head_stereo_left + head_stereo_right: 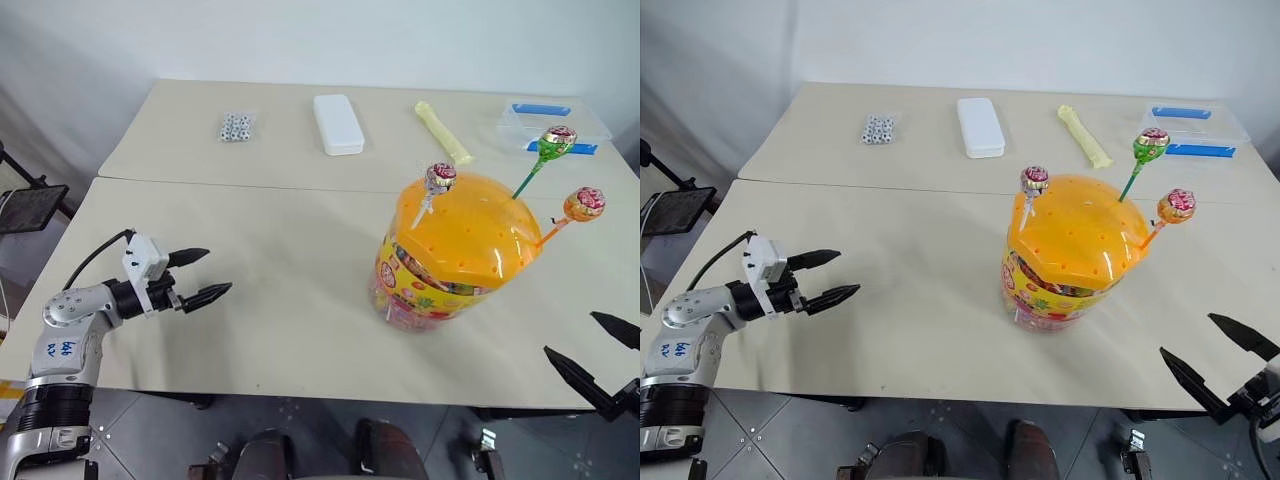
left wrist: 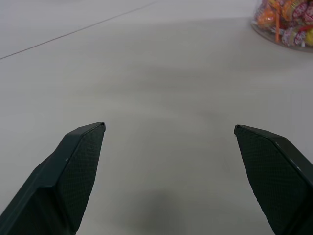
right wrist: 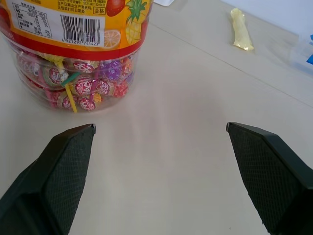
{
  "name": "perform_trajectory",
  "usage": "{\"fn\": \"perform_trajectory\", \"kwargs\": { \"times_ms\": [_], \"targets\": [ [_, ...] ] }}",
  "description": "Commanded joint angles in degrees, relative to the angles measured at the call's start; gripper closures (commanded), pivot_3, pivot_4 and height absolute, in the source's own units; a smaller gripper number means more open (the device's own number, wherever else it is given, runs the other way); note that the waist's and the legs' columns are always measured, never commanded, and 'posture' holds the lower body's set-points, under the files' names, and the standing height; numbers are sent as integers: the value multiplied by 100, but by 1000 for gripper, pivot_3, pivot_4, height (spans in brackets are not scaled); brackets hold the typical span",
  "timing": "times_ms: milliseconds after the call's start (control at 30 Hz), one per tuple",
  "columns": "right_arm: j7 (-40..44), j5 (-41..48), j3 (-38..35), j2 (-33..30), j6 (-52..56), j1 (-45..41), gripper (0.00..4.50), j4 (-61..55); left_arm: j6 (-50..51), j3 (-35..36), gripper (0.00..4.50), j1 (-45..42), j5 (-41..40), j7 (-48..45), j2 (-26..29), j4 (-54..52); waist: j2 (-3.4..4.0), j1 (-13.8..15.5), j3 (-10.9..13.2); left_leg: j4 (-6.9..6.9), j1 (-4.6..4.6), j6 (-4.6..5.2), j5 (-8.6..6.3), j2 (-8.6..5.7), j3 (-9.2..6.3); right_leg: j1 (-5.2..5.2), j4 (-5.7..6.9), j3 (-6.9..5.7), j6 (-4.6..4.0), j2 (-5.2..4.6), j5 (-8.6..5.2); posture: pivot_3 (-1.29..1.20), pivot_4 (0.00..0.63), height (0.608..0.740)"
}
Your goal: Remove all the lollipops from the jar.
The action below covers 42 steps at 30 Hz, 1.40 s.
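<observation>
The jar [image 1: 455,250] stands upright on the near half of the surface [image 1: 290,300], right of centre, its orange domed lid dotted with small holes and a yellow-red label wrapped round the body. Three lollipops are stuck into the lid by their sticks. The one on the white stick [image 1: 439,179] rises at about ten o'clock on the dome. The one on the green stick [image 1: 556,139] leans outward at about one o'clock. The one on the orange stick [image 1: 584,204] leans out at about three o'clock, lower than the green one. Through the clear lower wall of the jar, the right wrist view shows more wrapped candies [image 3: 85,85] packed inside.

Taking the jar as the clock's centre, the right tool [image 1: 600,355] hangs at about four o'clock over the near right part of the surface, fingers spread wide and holding nothing. The left tool [image 1: 200,275] hovers at about nine o'clock, well apart from the jar, pointing toward it, likewise spread wide and empty.

On the far half of the surface, a pale yellow tube [image 1: 443,131] lies at about twelve o'clock, a clear box with blue clips [image 1: 552,124] at one o'clock, a white case [image 1: 338,123] at eleven o'clock, and a small pack of round pieces [image 1: 236,127] farther left, at ten o'clock.
</observation>
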Motion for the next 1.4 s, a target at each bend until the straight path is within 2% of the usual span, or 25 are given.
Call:
{"fn": "perform_trajectory", "kwargs": {
  "times_ms": [33,100,200,267,333,433,567,667,767,967,1133,1400],
  "targets": [
    [34,-48,-266,-175,-99,-26,0,30,-122,58,25,16,-52,-285,179,-89,0,0,0,0,0,0,0,0,0,0,0,0,0,0,0,0,150,740],
    [62,142,-420,-217,-103,-124,0,112,1418,-65,25,-223,-696,-569,391,-221,0,0,0,0,0,0,0,0,1,0,-1,0,0,0,0,0,150,740],
    [87,485,-749,-210,-50,-170,0,71,1632,-84,25,-620,-997,-826,306,-407,1,39,1,6,-2,1,0,-2,-2,2,0,1,0,-1,0,0,150,740],
    [-31,1273,-1451,-49,7,-139,0,-244,2064,-39,25,-1230,-1495,-986,202,-650,2,75,4,6,-5,1,1,-3,-6,2,2,0,0,-1,0,0,150,740],
    [3,2178,-2199,95,252,256,0,-671,2481,-160,25,-1904,-1854,-1155,23,-707,4,158,5,10,-12,1,1,-5,-14,1,4,-2,0,0,0,0,150,740],
    [-81,3101,-2716,379,497,825,0,-1504,2657,-584,25,-2542,-1947,-1673,-274,-594,2,154,-2,2,0,-1,0,-8,-19,13,4,-3,3,5,2,0,150,740],
    [-212,3516,-3140,586,487,1241,0,-2072,2702,-1081,25,-3303,-1790,-2106,-639,-266,-1,30,0,5,3,-1,0,-9,-4,19,-9,3,3,7,1,0,150,740],
    [-255,3969,-3475,926,504,1718,0,-2385,2548,-1277,25,-4121,-1717,-2242,-1153,248,-20,36,11,11,-4,7,6,-9,-3,19,-23,9,1,10,0,0,150,740],
    [-29,4049,-3495,1313,428,2060,0,-2506,2103,-1612,25,-4734,-1409,-2572,-1672,778,-23,58,11,8,-6,6,5,-10,-6,19,-28,10,1,9,0,0,150,740],
    [309,4050,-3119,1811,467,2532,0,-2817,1570,-1795,25,-5485,-993,-2695,-2533,1799,-22,33,12,0,-15,8,2,-15,-5,18,-55,10,2,11,1,0,150,740],
    [628,3941,-2927,1852,404,2755,0,-2779,1460,-1881,25,-5656,-660,-2530,-2819,2181,-21,23,13,1,-14,8,2,-12,-5,14,-52,14,1,12,1,0,150,740],
    [886,4093,-2812,1682,514,2927,0,-2691,1698,-1921,25,-5579,-569,-2581,-2969,1991,-22,47,14,6,-23,17,-2,-13,-13,12,-54,12,1,9,0,0,150,740]
  ]
}}
